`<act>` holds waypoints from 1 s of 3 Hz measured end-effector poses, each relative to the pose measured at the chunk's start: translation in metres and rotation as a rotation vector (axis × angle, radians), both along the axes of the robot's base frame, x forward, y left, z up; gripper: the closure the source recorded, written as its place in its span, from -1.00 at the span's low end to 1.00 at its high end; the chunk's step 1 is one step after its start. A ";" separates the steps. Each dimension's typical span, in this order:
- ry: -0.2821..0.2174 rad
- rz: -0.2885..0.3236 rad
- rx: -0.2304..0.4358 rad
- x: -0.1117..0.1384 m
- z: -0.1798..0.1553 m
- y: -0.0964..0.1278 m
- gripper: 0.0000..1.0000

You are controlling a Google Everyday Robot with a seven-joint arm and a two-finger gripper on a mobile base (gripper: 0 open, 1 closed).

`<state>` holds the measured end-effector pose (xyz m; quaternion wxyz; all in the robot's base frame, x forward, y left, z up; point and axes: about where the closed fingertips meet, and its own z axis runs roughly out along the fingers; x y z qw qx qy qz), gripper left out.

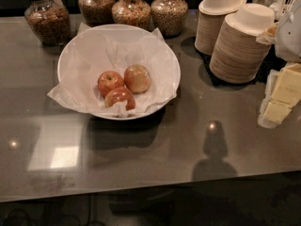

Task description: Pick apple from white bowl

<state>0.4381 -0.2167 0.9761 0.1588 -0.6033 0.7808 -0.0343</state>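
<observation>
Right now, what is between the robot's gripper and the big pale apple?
In the camera view, the gripper sits at the right edge; a stack of tan bowls stands between it and the apple.

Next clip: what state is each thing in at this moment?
apple: resting in the bowl, ungrasped.
white bowl: upright on the counter, paper-lined.
smaller apples: in the bowl beside the apple.
jars: upright, filled.
tan bowls: stacked in two piles.
end effector: open, at the right edge of the view.
</observation>
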 end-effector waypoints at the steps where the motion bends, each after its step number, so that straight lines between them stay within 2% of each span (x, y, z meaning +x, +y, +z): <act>1: 0.000 0.000 0.000 0.000 0.000 0.000 -1.00; 2: -0.016 0.035 0.013 0.008 0.001 0.011 -1.00; 3: -0.027 0.124 0.053 0.033 -0.001 0.037 -1.00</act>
